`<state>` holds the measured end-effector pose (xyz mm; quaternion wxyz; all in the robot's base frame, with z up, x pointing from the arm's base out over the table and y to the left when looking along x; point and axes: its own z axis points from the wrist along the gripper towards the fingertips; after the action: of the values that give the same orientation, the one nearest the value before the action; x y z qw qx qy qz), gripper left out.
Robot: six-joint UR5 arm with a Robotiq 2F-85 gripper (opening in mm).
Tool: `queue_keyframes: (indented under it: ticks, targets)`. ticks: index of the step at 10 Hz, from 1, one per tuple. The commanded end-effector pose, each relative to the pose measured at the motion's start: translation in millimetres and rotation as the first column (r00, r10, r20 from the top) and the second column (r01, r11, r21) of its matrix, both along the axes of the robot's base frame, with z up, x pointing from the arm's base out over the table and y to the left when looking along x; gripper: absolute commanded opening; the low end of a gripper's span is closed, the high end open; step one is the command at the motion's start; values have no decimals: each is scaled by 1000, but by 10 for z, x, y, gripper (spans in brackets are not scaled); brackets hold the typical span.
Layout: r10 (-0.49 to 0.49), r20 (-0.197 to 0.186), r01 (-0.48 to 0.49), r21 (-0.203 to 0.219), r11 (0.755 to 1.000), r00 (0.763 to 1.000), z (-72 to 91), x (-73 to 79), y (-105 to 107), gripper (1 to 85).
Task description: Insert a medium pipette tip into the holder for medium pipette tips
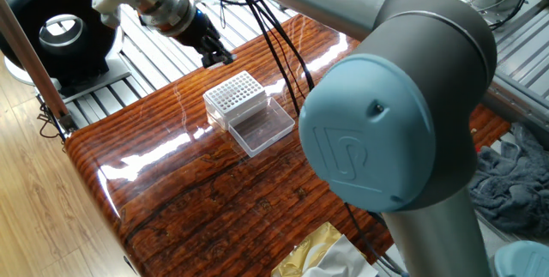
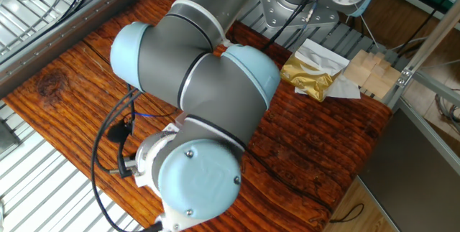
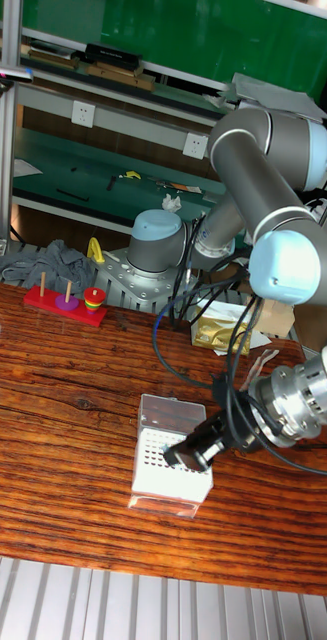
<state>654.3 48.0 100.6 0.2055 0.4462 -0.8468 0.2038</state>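
Observation:
The holder for medium pipette tips (image 1: 234, 94) is a small clear box with a white holed grid, and its clear lid (image 1: 262, 128) lies open beside it on the wooden table. My gripper (image 1: 218, 56) hangs just behind the holder's far edge, its dark fingers pressed together. No medium pipette tip is discernible between them. In the tall fixed view the gripper (image 3: 182, 458) overlaps the holder (image 3: 161, 462) from the right. In the other fixed view the arm's joints hide both gripper and holder.
A black round device (image 1: 60, 28) stands off the table's far left corner. A gold foil bag (image 2: 310, 78) and wooden blocks (image 2: 369, 70) lie near the arm's base. A ring-stacking toy (image 3: 68, 298) sits at the back left. Black cables (image 1: 279, 45) trail over the table.

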Motion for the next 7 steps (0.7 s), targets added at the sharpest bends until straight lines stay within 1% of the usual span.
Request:
queue_keyframes:
  ticks: [1,3,5,7]
  targets:
    - [-83,-39,83,0,997,996,29,-200,-33,10]
    - [-122,-53,122,-6,993,991,35,-289,-50,10]
    - [-166,-62,165,-22,986,984,67,-379,-63,10]
    - [-196,-66,194,-27,981,978,61,-421,-50,10]
